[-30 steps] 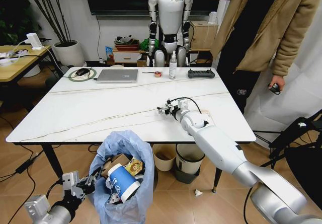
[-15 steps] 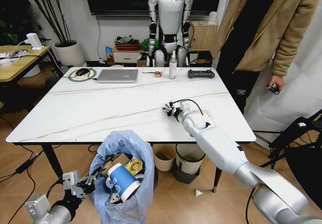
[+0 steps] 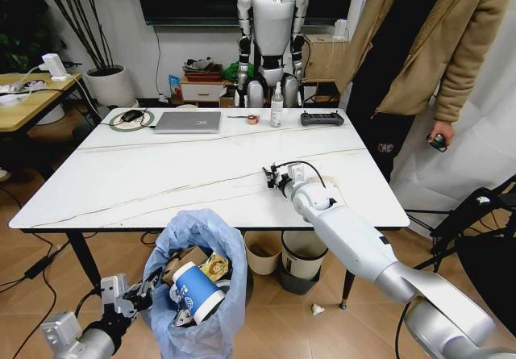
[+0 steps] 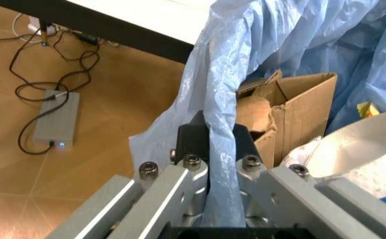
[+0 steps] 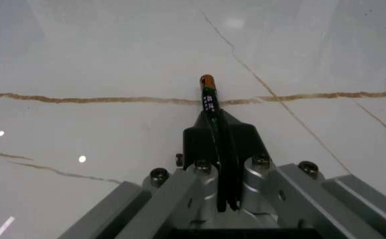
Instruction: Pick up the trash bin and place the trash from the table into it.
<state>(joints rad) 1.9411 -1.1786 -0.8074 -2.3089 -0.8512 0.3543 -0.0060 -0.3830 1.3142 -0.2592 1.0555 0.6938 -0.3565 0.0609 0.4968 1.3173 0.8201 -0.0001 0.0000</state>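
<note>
The trash bin (image 3: 201, 310), lined with a crinkled light-blue bag (image 4: 226, 94), hangs below the front edge of the marble table (image 3: 161, 173). My left gripper (image 3: 147, 289) is shut on the bag's rim (image 4: 216, 134). Inside the bin lie a blue-and-white paper cup (image 3: 196, 292) and brown cardboard (image 4: 299, 104). My right gripper (image 3: 270, 175) hovers low over the table's right half. It is shut on a thin dark stick-like piece of trash (image 5: 208, 94) with a brown tip, which pokes out past the fingertips above the white top (image 5: 113, 59).
At the table's far edge are a laptop (image 3: 188, 121), a mouse on a round pad (image 3: 131, 116), a tape roll (image 3: 253, 118), a spray bottle (image 3: 277, 105) and a black controller (image 3: 322, 118). A cream bin (image 3: 264, 251) and a grey bin (image 3: 302, 256) stand under the table. A person (image 3: 419, 52) stands at the right.
My right gripper has drifted slightly to the right over the table, and has closed on the thin dark piece. The left gripper and the bin have not moved.
</note>
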